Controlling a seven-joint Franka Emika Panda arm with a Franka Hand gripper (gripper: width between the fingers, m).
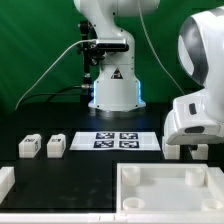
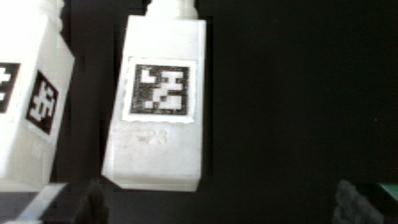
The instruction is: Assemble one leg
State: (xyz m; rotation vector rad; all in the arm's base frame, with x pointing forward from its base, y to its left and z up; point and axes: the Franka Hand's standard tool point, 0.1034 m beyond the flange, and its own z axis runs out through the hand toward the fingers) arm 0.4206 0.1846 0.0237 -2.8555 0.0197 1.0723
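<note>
In the wrist view a white leg [image 2: 164, 100] with a black-and-white tag lies on the black table. A second leg [image 2: 29, 100] lies beside it at the picture's edge. My gripper [image 2: 214, 206] is open and empty. Its dark fingertips [image 2: 64, 204] stand wide apart, and the near end of the middle leg lies close to one of them. In the exterior view my gripper [image 1: 186, 148] hangs low over the table at the exterior view's right. Two more legs [image 1: 30, 146] [image 1: 55, 146] lie at the exterior view's left, far from it.
The marker board [image 1: 118, 140] lies in the middle of the table. The large flat white panel [image 1: 165, 186] with recessed corners lies at the front. Another white part [image 1: 5, 181] shows at the front left edge. The robot base [image 1: 112, 88] stands behind.
</note>
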